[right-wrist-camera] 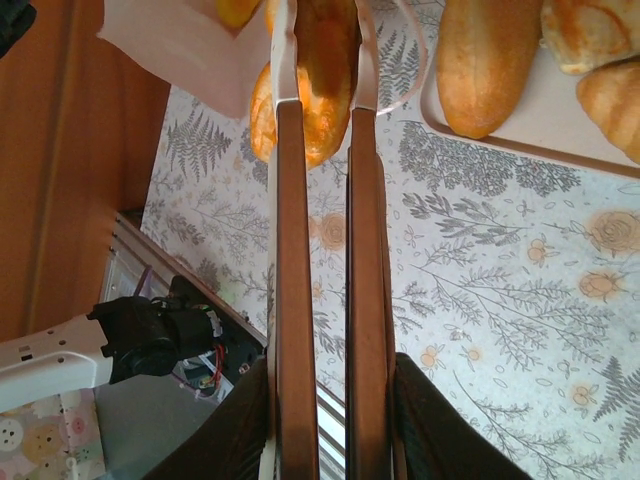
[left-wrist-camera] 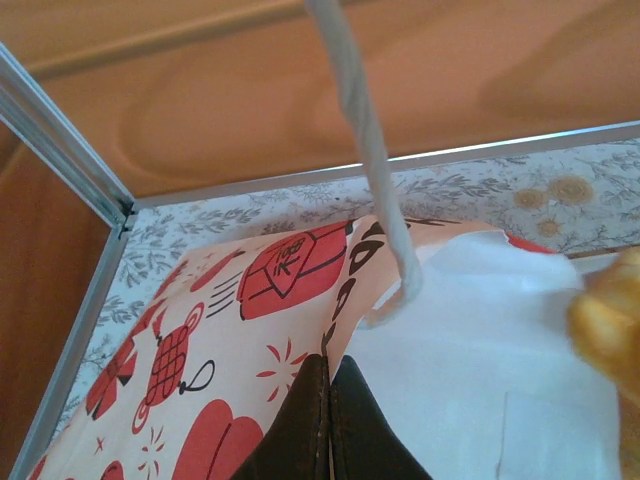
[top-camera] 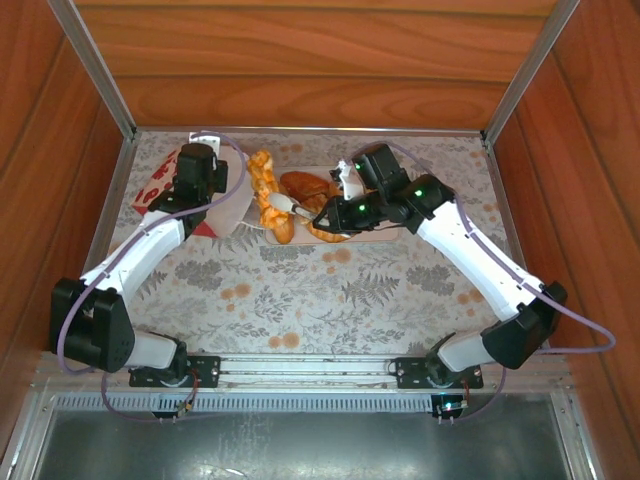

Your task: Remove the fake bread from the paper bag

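This looks like a robot test room, a kind of lab. Wooden walls (top-camera: 300, 60) with shiny metal posts (top-camera: 98, 70) make a box across the top and sides. Two robot arms (top-camera: 140, 250) are bolted to a metal rail (top-camera: 310, 368) at the bottom, next to a flowery tablecloth (top-camera: 300, 290).
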Robot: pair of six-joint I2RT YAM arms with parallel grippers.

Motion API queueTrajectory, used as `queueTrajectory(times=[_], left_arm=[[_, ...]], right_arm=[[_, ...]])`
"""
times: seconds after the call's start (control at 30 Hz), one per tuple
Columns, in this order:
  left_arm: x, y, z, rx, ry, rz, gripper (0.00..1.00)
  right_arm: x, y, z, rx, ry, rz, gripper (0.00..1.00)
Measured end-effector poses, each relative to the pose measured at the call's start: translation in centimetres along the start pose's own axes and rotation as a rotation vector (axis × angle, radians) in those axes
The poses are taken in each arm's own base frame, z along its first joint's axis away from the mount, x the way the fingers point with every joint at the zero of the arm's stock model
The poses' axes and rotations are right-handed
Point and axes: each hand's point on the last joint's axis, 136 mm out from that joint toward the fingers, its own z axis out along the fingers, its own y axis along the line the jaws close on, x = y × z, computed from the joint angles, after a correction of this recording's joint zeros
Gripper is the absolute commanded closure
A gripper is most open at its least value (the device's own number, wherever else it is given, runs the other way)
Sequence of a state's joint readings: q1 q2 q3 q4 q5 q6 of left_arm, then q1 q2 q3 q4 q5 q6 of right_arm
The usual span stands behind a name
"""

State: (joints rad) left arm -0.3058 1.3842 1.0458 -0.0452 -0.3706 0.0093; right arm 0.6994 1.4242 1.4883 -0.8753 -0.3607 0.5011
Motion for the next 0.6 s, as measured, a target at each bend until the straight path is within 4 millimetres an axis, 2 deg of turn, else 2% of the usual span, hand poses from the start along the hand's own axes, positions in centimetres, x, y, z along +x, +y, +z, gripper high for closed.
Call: queueTrajectory(times=[0.2, 0.43, 0.53, 0.6], left_arm=[[0.0, 0.7, 0.4, -0.019, 0.009, -0.017, 1.00], [0.2, 0.7, 0.5, -0.016, 0.018, -0.021, 1.00], [0.3, 0.6, 0.5, -0.010, 0.021, -0.019, 1.00], [0.4, 0.4, 0.5, -0.001, 0.025, -0.018, 1.00]], right_arm=[[0.3, -0.8, -1.8, 0.017, -0.048, 0.016, 1.00], [0.1, -1.1, -4.5, 0.034, -0.130, 0.011, 1.00], [0.1, -2.4, -5.6, 0.068, -0.166, 0.017, 1.00], [0.3, -4.1, -6.4, 0.112, -0.186, 0.033, 1.00]])
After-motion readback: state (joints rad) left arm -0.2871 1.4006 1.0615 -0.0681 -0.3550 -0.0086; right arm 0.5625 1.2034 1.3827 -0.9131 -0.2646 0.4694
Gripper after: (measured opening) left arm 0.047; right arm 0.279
